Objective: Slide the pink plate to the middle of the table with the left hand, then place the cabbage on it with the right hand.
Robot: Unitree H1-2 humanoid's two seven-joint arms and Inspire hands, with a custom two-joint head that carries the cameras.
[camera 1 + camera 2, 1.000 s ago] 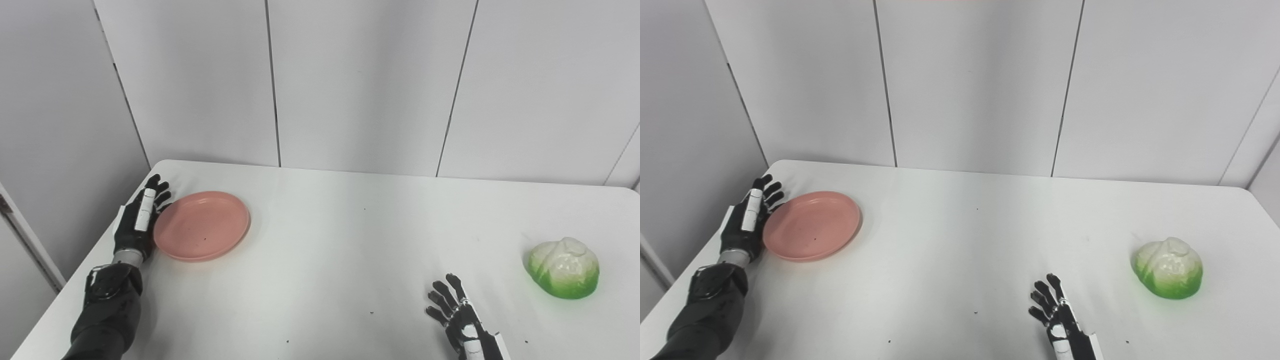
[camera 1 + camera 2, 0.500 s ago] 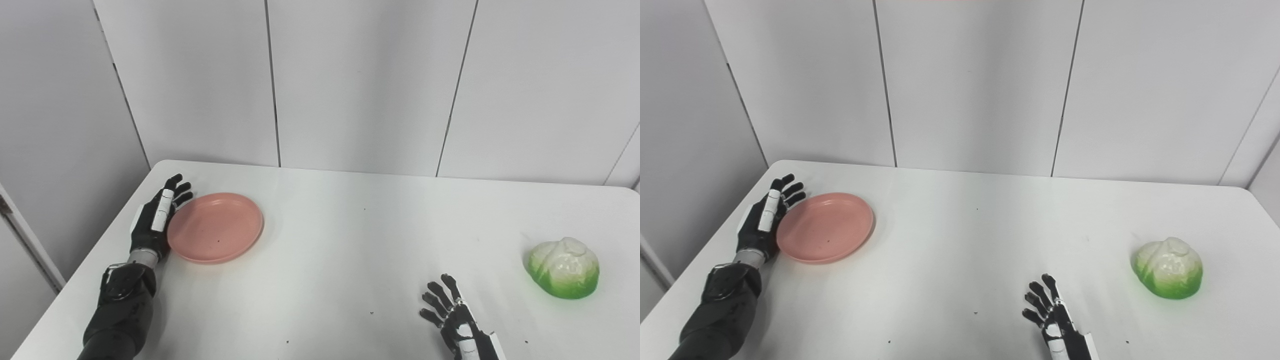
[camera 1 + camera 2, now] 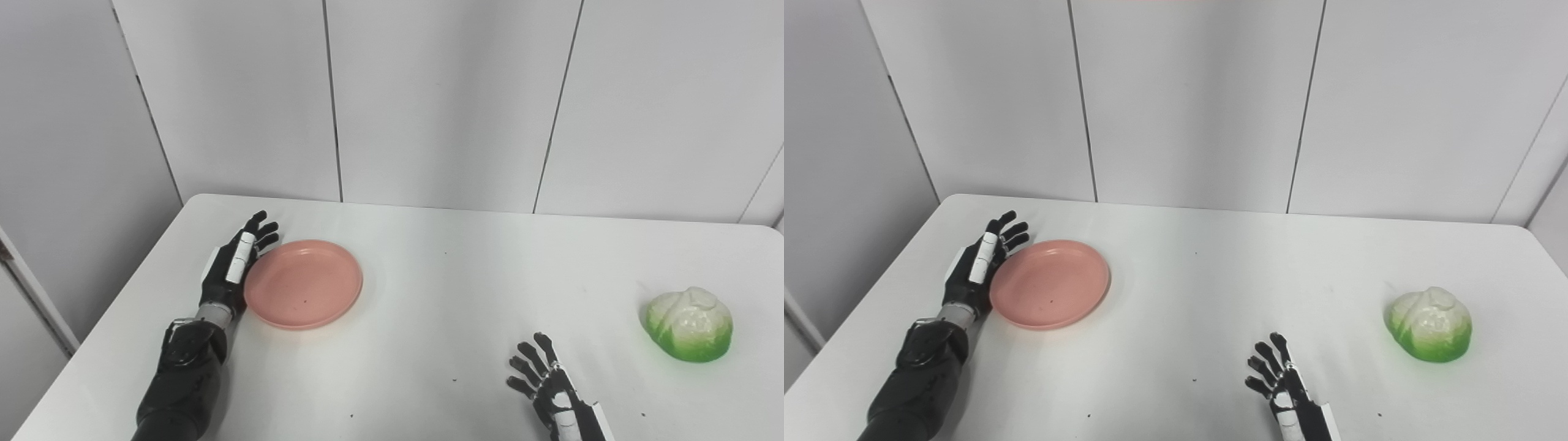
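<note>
White table (image 3: 429, 318), grey walls; my pink plate (image 3: 304, 283) sits at nine o'clock, my left hand (image 3: 233, 272) flat against its edge, fingers spread, pushing; next I push more to the middle; cabbage (image 3: 689, 324) waits at three o'clock, right hand (image 3: 551, 392) empty, fingers apart

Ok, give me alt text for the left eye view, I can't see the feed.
The left hand, open, rests edge-on against the pink plate left of centre on a white table. The right hand waits open near the front edge; the cabbage sits far right.
</note>
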